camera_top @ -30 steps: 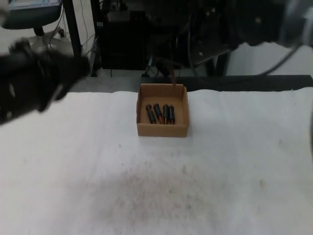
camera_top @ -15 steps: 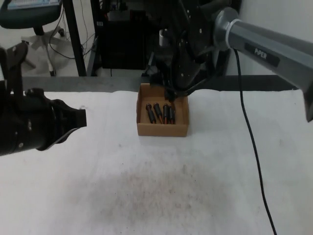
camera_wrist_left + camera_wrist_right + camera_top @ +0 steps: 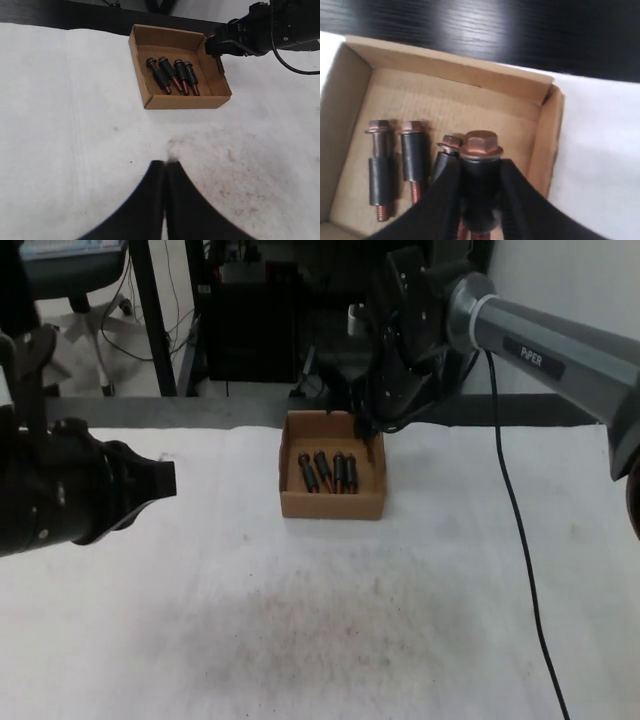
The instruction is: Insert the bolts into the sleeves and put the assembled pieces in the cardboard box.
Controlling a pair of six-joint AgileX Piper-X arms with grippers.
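The cardboard box (image 3: 333, 502) stands at mid bench with several assembled pieces (image 3: 328, 471) lying side by side inside; each is a copper bolt in a black sleeve. My right gripper (image 3: 480, 170) hangs over the box's far right corner, shut on another bolt-and-sleeve piece (image 3: 480, 150) held head up. From the left wrist view that piece (image 3: 220, 65) hangs just above the box's right wall (image 3: 216, 75). My left gripper (image 3: 166, 164) is shut on nothing, high above the cloth, well short of the box and to its left.
A white cloth (image 3: 450, 590) covers the bench, with a dark stain (image 3: 310, 630) in front of the box. The right arm's black cable (image 3: 510, 510) trails across the right side. Dark stands and a chair sit beyond the far edge.
The right arm has swung in over the box's far right corner and shifted slightly right. The left arm has settled at the left side. The pieces in the box have not moved.
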